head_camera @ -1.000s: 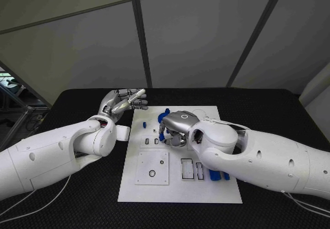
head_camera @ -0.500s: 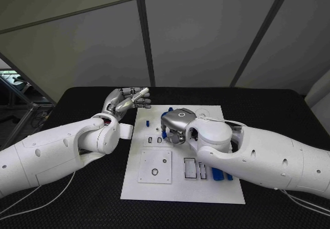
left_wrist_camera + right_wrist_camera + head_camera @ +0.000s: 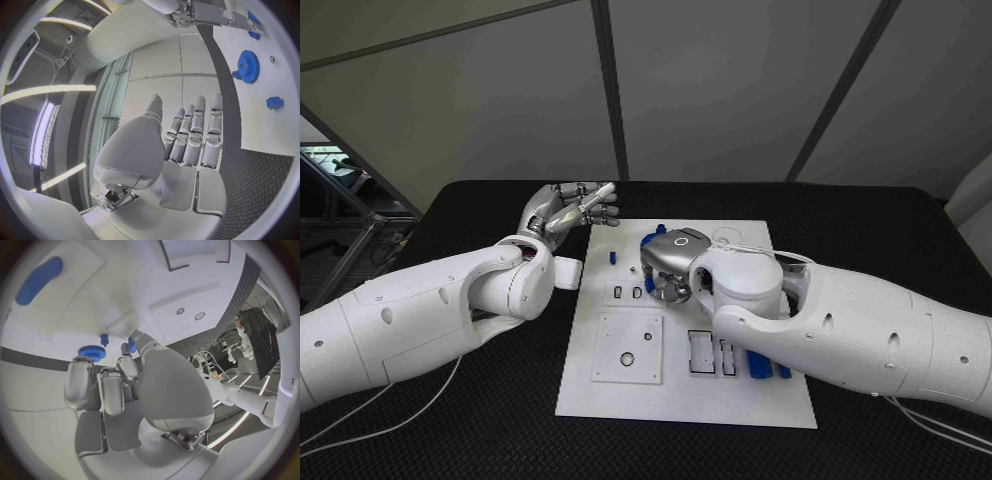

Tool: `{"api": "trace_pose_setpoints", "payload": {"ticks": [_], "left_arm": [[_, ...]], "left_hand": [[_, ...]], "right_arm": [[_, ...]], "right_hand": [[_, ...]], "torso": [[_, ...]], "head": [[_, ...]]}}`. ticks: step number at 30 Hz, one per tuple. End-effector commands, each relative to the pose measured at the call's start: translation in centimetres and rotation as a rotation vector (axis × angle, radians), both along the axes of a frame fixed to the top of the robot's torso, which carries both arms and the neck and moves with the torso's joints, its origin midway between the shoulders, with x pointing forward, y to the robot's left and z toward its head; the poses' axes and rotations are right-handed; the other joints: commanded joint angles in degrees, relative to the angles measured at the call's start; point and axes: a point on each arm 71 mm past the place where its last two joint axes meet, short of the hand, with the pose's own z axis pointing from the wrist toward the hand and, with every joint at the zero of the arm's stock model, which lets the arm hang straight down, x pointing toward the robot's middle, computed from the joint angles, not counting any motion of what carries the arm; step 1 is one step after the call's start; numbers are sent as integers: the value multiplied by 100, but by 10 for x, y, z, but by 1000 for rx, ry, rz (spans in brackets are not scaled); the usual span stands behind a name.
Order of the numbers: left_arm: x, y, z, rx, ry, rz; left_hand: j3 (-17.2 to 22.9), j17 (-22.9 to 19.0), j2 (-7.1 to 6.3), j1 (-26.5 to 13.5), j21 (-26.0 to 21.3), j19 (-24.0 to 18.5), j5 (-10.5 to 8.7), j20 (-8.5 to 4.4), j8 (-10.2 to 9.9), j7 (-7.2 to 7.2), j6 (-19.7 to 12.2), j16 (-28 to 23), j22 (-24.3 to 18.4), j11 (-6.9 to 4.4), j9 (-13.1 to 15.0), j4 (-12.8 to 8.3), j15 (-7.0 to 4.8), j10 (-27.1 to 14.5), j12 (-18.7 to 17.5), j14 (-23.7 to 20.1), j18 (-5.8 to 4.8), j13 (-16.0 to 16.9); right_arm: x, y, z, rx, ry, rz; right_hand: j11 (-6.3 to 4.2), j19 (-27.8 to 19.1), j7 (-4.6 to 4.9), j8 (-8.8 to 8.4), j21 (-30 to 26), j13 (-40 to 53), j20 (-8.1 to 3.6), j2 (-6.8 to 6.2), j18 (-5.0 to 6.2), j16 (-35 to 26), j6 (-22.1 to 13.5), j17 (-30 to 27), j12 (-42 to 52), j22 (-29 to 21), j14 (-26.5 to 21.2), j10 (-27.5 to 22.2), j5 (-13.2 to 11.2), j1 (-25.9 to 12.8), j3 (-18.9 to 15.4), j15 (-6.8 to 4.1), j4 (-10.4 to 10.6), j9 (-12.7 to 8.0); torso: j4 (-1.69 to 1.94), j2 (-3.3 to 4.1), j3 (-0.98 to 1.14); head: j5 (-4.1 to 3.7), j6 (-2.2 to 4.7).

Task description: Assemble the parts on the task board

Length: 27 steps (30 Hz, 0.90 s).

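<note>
— Hands first: what are they doing?
— The left hand [image 3: 565,212] is hovering over the black table [image 3: 473,215] just beside the task board [image 3: 678,395], fingers [image 3: 200,132] stretched out side by side and holding nothing. The right hand [image 3: 672,262] is reaching down over the board's far middle, fingers [image 3: 94,385] curling downward; whether it is gripping anything, I cannot tell.
— And the parts?
— A blue gear [image 3: 248,66] is sitting on the board near its far end, with a small blue piece [image 3: 274,102] lying nearby. More blue parts [image 3: 759,366] are resting by the right forearm.
</note>
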Motion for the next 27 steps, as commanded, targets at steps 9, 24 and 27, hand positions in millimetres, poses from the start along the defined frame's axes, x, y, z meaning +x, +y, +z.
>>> {"api": "trace_pose_setpoints", "payload": {"ticks": [9, 24, 27], "left_arm": [[1, -1, 1, -4, -6, -10], [1, -2, 1, -5, -5, -12], [1, -2, 1, -5, -4, -12]], "left_hand": [[3, 7, 57, 15, -4, -35, 17, -9, -38, 16, 19, -31, -1, 28, -4, -25, 12, 9, -27, -31, 270, -1], [-4, 16, 53, 11, -1, -42, 17, -7, -47, 15, 15, -42, 0, 29, -4, -31, 14, 6, -37, -32, 271, -1], [-4, 16, 53, 11, -1, -42, 17, -7, -47, 15, 15, -42, 0, 29, -4, -31, 14, 6, -37, -32, 271, -1]], "right_arm": [[-2, 4, -1, -32, 8, 21], [0, 6, -3, -40, 15, 20], [0, 7, -3, -38, 14, 20]], "right_hand": [[-25, -4, 5, 14, 13, -3, -25, 28, -104, -28, 26, 853, -9, -10, 463, 5, 28, -74, 45, -49, 10, 2], [-21, -12, 13, -7, 1, -59, -26, -6, -102, -37, -17, 841, -64, -24, 459, -40, 16, -145, 44, -48, 25, -9], [-12, -16, 26, -32, -5, -95, -24, -24, -101, -41, -62, 836, -99, -32, 458, -72, 16, -168, 51, -42, 26, -20]], "torso": [[-4, -3, -2], [3, 2, -2], [-4, -5, -3]], "head": [[40, -13], [48, -33], [51, -36]]}}
